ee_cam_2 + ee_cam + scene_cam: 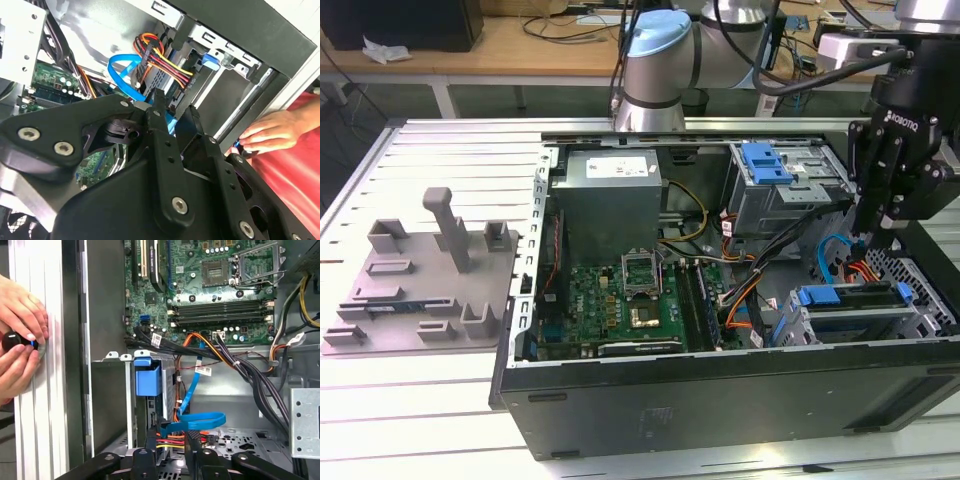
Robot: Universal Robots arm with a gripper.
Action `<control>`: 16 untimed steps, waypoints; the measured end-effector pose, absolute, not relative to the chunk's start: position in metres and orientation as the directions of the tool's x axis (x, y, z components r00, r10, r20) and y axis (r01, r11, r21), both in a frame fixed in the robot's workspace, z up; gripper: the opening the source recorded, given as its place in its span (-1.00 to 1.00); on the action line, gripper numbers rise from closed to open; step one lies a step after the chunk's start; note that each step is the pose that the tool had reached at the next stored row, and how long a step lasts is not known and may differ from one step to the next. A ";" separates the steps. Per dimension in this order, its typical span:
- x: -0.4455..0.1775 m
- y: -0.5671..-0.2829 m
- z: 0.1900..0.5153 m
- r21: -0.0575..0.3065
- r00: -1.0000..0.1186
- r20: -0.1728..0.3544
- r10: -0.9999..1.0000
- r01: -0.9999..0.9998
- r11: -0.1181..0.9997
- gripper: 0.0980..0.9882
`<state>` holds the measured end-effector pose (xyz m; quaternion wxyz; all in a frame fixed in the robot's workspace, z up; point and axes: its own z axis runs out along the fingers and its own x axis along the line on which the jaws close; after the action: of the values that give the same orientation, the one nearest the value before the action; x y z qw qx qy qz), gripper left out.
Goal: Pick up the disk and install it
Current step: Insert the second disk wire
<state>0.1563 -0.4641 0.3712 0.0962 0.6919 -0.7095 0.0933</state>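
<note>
The disk sits slotted in the lower metal drive cage (865,315) near the case's front, mostly hidden; an edge of its blue carrier (781,325) shows at the cage's end. A blue latch piece (147,377) lies on top of that cage. My gripper (878,238) hangs just above the cage's cable end, by the blue data cable (197,420) and the red-yellow power leads (165,60). In both wrist views its black fingers (150,442) stand apart with nothing between them.
The open computer case (720,400) lies on a slatted metal table. A second drive cage (780,190) with a blue latch is further back. The grey plastic holder (430,280) stands at the exterior view's left. A person's hands (20,340) rest outside the case wall.
</note>
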 end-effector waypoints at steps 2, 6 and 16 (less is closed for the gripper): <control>0.156 -0.464 0.371 0.005 -0.023 0.273 -0.962 -1.000 0.025 -0.41; 0.155 -0.464 0.371 0.016 -0.020 0.285 -0.958 -1.000 0.025 -0.41; 0.152 -0.466 0.370 0.023 -0.022 0.286 -0.958 -0.999 0.029 -0.41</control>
<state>0.1515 -0.4657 0.3704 0.1118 0.6904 -0.7087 0.0927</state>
